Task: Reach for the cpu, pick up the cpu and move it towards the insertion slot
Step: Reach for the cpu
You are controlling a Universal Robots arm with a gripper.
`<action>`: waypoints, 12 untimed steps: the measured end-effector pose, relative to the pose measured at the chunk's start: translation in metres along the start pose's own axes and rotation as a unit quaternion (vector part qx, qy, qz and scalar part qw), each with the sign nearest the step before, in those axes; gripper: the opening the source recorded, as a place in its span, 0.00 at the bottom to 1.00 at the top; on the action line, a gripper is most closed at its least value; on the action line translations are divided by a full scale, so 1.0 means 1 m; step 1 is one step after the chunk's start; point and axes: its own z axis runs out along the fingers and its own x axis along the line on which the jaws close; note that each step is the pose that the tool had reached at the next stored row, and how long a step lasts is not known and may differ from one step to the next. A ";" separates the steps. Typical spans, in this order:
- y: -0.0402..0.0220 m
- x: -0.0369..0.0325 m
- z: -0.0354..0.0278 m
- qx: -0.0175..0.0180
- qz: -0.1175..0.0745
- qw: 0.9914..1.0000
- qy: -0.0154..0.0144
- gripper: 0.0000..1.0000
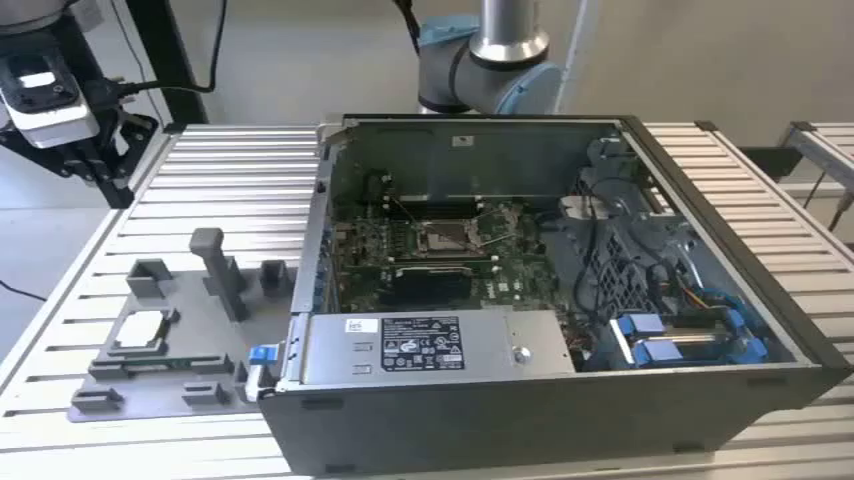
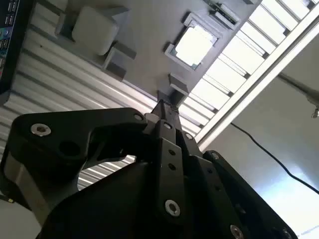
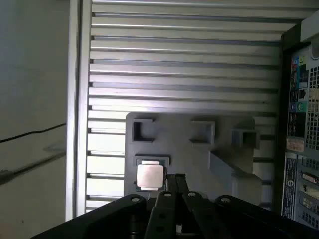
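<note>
The cpu is a small pale square chip lying flat in a nest of the grey fixture plate. It also shows bright in the second wrist view and at the exterior view's left. My gripper hangs high above the table's far left corner, well apart from the cpu, with its black fingers shut together on nothing. The insertion slot is a silver-framed socket with a dark centre on the green board inside the open computer case.
Grey fixture blocks and an upright post stand on the plate beside the cpu. The case's metal wall rises between fixture and socket. A black recess lies just in front of the socket. The slatted aluminium table surrounds everything.
</note>
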 end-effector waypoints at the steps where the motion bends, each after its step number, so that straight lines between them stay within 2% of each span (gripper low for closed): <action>1: 0.0000 0.0000 0.0000 0.000 0.000 1.000 0.000 0.00; 12: 0.0000 0.0000 0.0000 0.000 0.000 1.000 0.000 0.00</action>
